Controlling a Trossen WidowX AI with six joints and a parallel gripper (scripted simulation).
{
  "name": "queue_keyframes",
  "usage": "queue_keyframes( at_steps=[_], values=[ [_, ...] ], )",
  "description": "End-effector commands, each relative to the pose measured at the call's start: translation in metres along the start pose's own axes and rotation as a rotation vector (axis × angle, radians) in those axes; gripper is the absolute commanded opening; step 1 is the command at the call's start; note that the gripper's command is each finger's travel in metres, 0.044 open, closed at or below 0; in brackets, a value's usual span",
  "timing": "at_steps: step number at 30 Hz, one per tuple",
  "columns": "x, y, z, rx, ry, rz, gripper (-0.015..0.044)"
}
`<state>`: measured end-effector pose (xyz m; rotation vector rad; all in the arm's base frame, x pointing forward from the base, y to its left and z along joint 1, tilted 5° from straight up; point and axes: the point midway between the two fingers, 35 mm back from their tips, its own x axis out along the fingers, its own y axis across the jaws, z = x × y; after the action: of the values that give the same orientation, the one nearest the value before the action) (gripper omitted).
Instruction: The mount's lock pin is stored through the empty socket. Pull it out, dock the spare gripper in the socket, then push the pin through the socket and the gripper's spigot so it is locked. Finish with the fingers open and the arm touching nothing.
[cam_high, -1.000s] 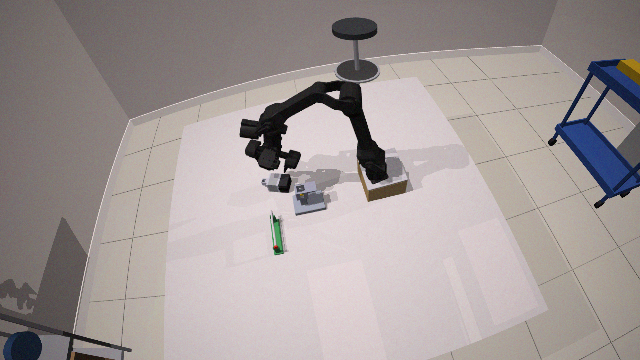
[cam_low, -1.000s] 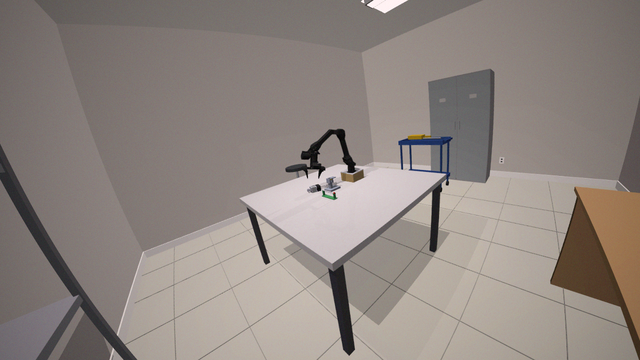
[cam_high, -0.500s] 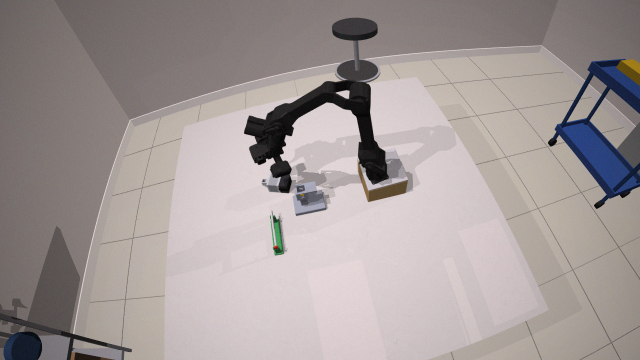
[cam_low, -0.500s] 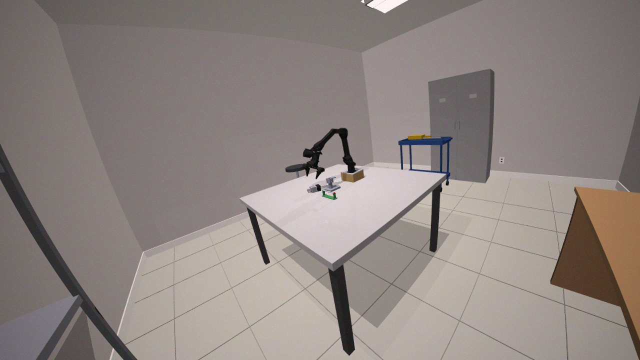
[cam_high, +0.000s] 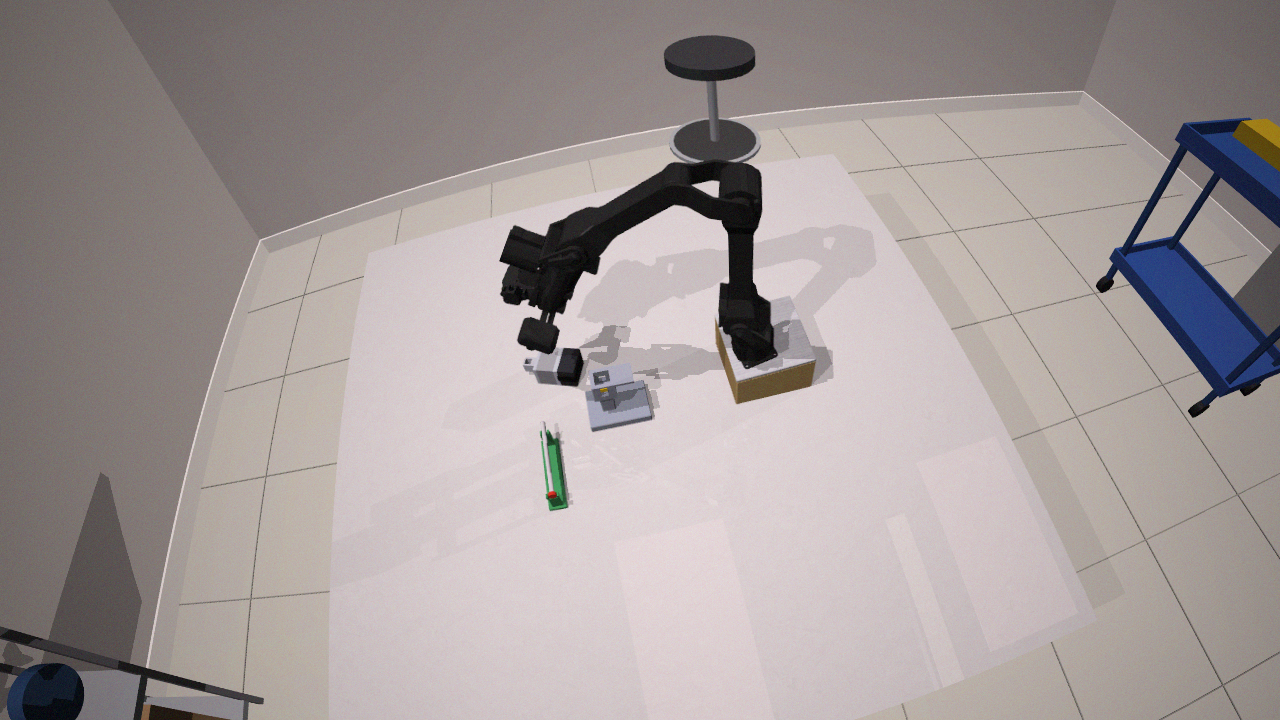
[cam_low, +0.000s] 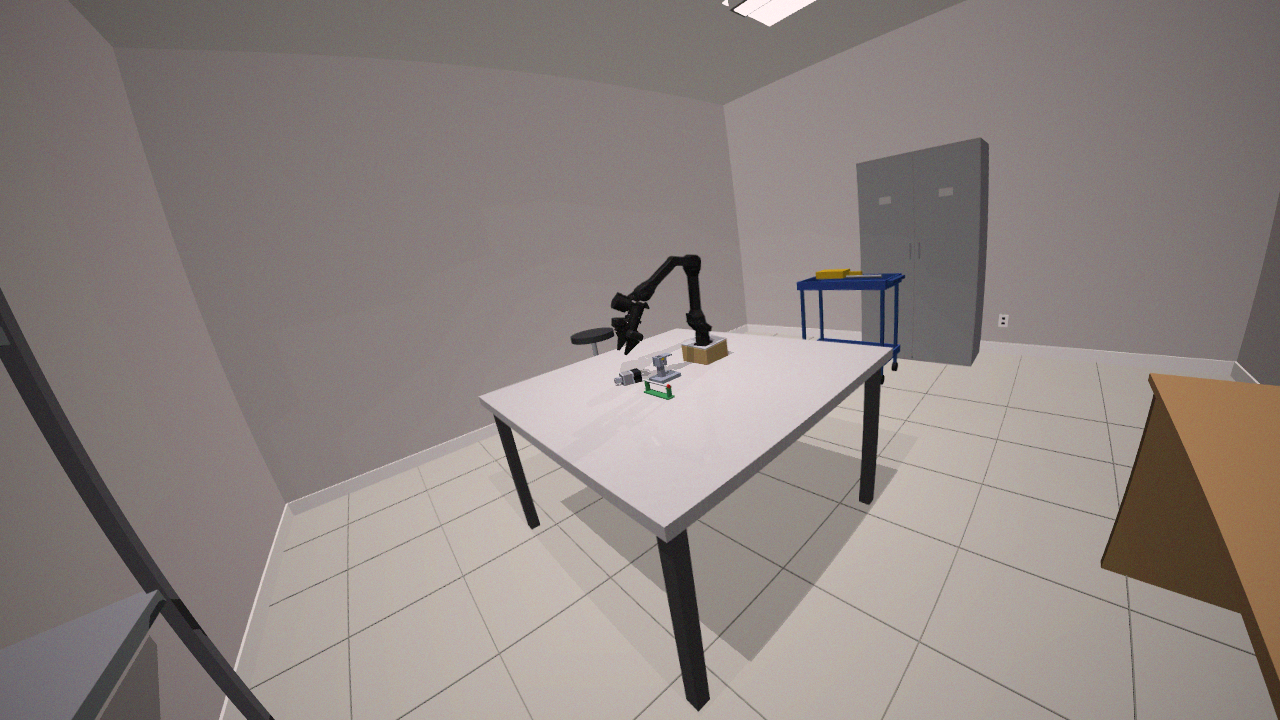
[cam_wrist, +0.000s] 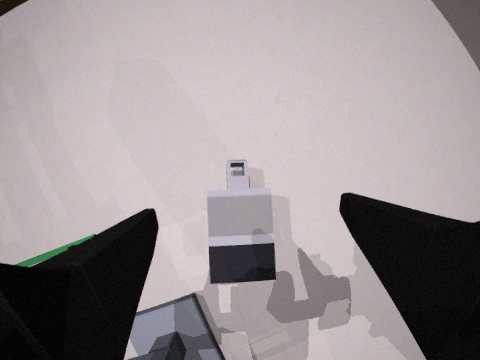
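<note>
My gripper (cam_high: 538, 335) (cam_low: 628, 349) (cam_wrist: 251, 210) is open and empty, hanging above the spare gripper (cam_high: 547, 367) (cam_low: 630, 377) (cam_wrist: 240, 215). In the wrist view the spare gripper lies between the wide fingertips and below them. It lies on the table, its black end toward the mount (cam_high: 631, 413) (cam_low: 664, 377) (cam_wrist: 165, 320) and its small holed spigot (cam_high: 528, 363) (cam_wrist: 237, 184) pointing away. The raised socket (cam_high: 601, 377) shows a square opening; no pin is visible through it. The lock pin (cam_high: 544, 456), with a red head (cam_high: 551, 494) (cam_low: 668, 386), lies along the green rack (cam_high: 557, 470) (cam_low: 657, 393) (cam_wrist: 60, 250).
The arm's wooden base block (cam_high: 775, 386) (cam_low: 705, 352) stands beyond the mount. The mount stands between this block and the spare gripper. The green rack is on the near side of both the mount and the spare gripper. A stool (cam_high: 709, 57) and a blue cart (cam_high: 1181, 313) stand off the table.
</note>
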<state>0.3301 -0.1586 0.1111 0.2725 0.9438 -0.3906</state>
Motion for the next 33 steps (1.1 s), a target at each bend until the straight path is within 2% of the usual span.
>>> queue_keyframes(
  at_steps=[1, 5, 14, 33],
  values=[
    [-0.002, -0.001, -0.002, 0.038, -0.010, -0.005, 0.0440],
    [0.006, -0.001, -0.005, 0.039, -0.010, -0.005, 0.0440],
    [0.058, -0.001, -0.037, 0.039, -0.003, -0.003, 0.0440],
    [0.081, 0.000, -0.048, 0.039, -0.003, -0.003, 0.0440]
  ],
)
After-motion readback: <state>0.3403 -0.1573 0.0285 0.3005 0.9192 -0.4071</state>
